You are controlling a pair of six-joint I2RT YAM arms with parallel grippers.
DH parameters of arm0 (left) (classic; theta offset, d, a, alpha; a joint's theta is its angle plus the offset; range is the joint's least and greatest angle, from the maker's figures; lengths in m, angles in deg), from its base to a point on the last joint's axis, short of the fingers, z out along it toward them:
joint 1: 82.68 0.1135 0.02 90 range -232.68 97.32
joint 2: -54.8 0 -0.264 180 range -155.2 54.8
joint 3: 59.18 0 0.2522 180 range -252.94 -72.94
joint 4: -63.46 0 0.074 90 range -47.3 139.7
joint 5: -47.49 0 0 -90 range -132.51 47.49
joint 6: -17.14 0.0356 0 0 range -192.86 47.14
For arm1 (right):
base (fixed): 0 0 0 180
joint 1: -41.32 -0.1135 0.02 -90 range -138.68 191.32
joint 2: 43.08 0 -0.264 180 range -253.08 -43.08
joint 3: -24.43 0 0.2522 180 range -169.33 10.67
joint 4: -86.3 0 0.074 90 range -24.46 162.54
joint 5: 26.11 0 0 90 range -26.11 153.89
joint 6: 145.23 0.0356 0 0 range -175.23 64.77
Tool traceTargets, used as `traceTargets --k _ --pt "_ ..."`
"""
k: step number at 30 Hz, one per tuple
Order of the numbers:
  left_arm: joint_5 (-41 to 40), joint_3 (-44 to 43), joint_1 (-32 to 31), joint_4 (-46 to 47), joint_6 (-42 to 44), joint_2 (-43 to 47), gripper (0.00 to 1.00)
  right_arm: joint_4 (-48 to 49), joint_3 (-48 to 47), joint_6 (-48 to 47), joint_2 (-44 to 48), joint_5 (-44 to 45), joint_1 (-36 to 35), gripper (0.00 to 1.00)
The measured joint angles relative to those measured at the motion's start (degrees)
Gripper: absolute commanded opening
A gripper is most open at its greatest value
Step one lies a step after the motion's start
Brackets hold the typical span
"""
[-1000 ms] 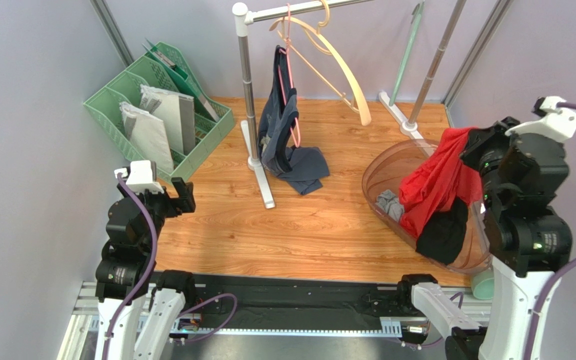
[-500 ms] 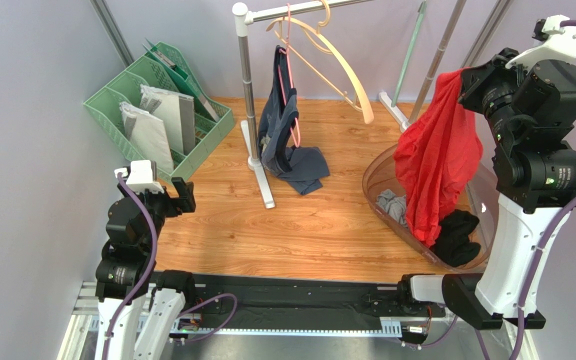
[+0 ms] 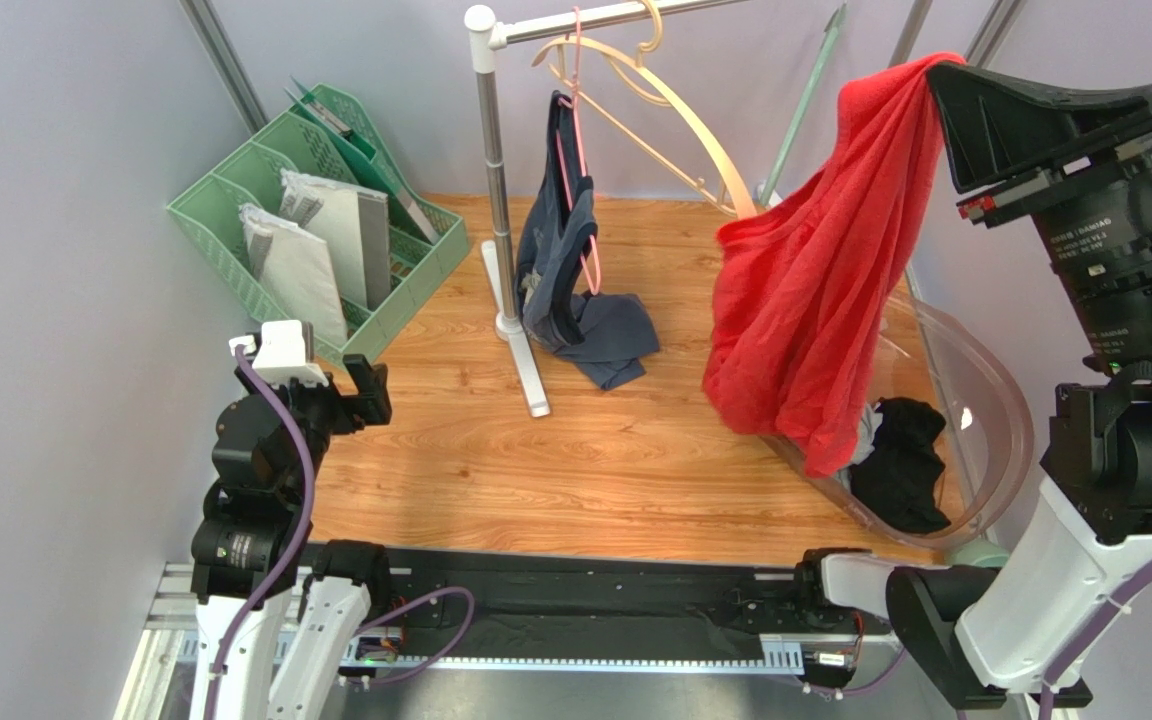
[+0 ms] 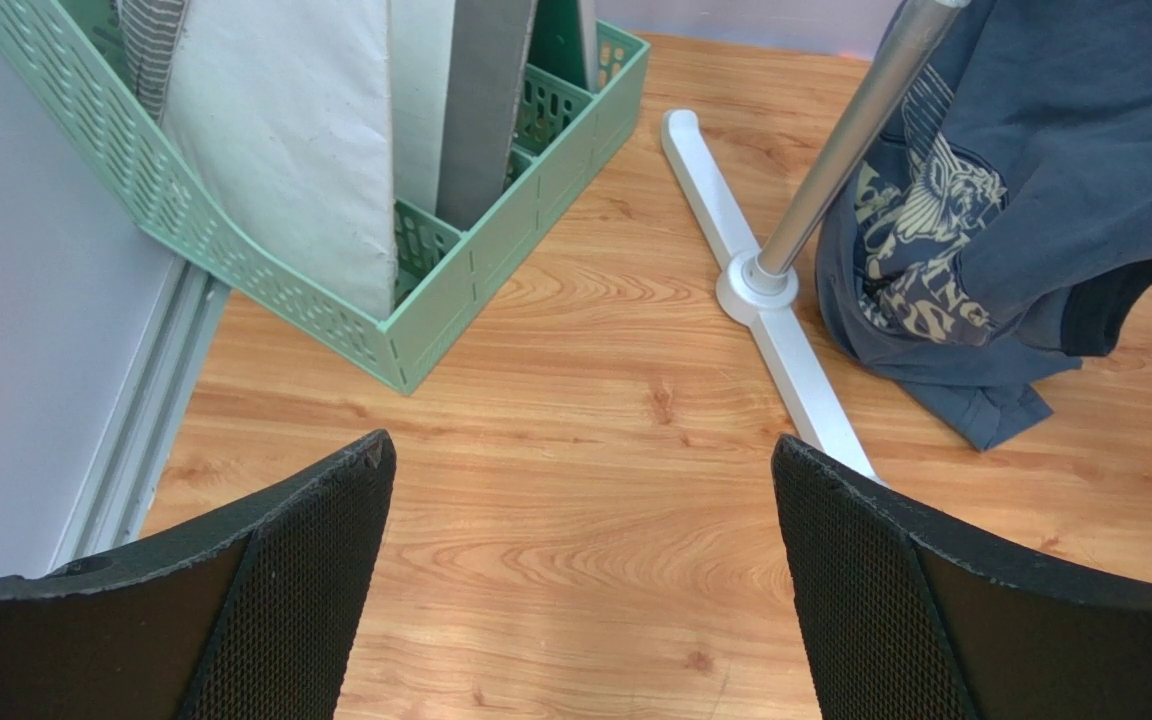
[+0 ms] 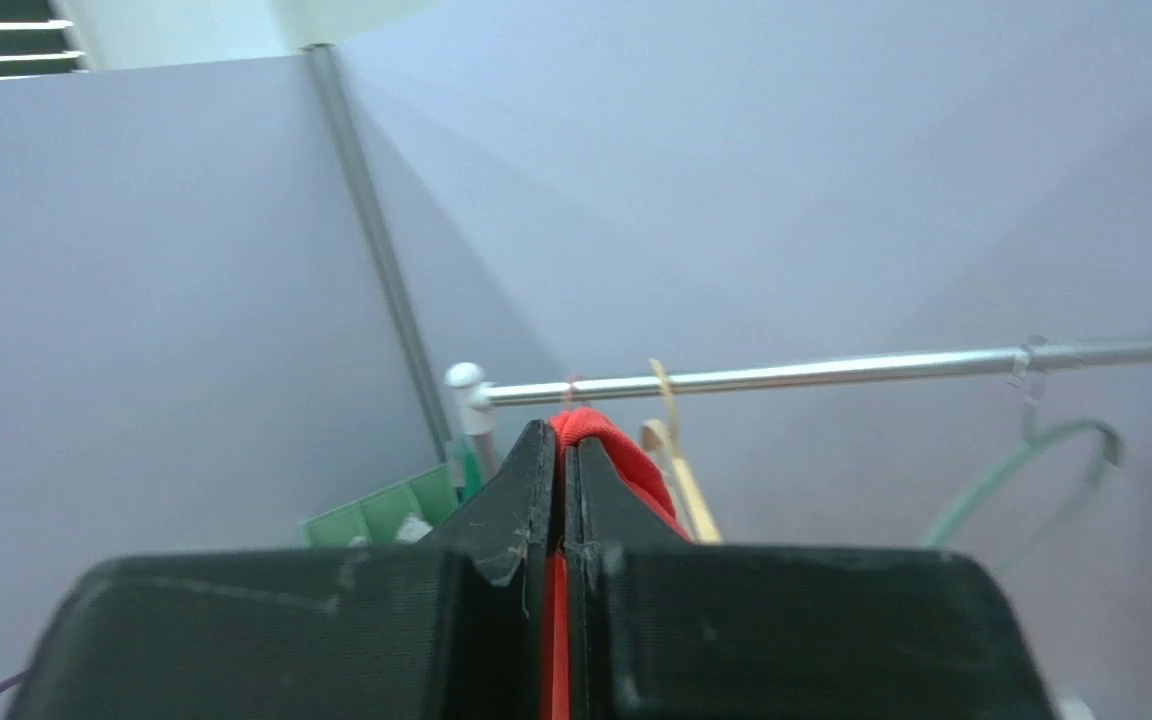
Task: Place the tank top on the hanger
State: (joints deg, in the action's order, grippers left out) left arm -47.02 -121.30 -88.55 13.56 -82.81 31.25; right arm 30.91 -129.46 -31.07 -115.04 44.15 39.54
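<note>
The left gripper (image 4: 579, 450) hangs with its jaws spread wide and nothing between them, above bare wood near the mint green slotted plastic file rack (image 3: 327, 210) and well apart from everything the task needs. Further right, the cream plastic hanger with broad curved shoulders (image 3: 702, 135) hangs by its hook from the metal clothes rail (image 3: 492, 195), beside a dark navy printed top (image 3: 567, 240) on a thin pink hanger (image 3: 579, 135). Nothing steadies it, so I judge any push from cloth will swing it aside.

The bright red, thin sleeveless tank top (image 3: 808, 285) hangs in the air just right of the cream hanger as one bunched column — no neck or armhole shows open. It is pinched at a single high point by the right gripper (image 5: 560, 450), whose jaws are pressed tight on a sliver of red. Thin fabric held so narrowly could slip out. Its lowest fold dangles over the clear plastic basket (image 3: 988, 405) by a black garment (image 3: 898, 458) — whether it touches, I cannot tell; it could snag there.
</note>
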Motion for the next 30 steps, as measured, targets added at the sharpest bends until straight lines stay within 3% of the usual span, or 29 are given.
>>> traceTargets --k 10,15,19,30 --pt "0.22 0.00 0.00 0.42 0.00 0.00 0.99 16.76 -1.22 10.67 -2.08 -19.61 -0.02 0.00" --pt "0.57 0.00 0.00 0.55 0.02 0.02 0.99 28.20 5.42 18.21 -2.21 -26.27 -0.07 0.00" --pt "1.75 0.02 0.00 0.96 0.11 -0.02 0.92 29.07 13.42 16.81 -0.92 -27.39 -2.38 0.00" --pt "5.70 -0.76 -0.61 1.62 0.07 -5.64 0.90 13.07 30.45 -5.79 -1.46 -11.30 -32.92 0.00"
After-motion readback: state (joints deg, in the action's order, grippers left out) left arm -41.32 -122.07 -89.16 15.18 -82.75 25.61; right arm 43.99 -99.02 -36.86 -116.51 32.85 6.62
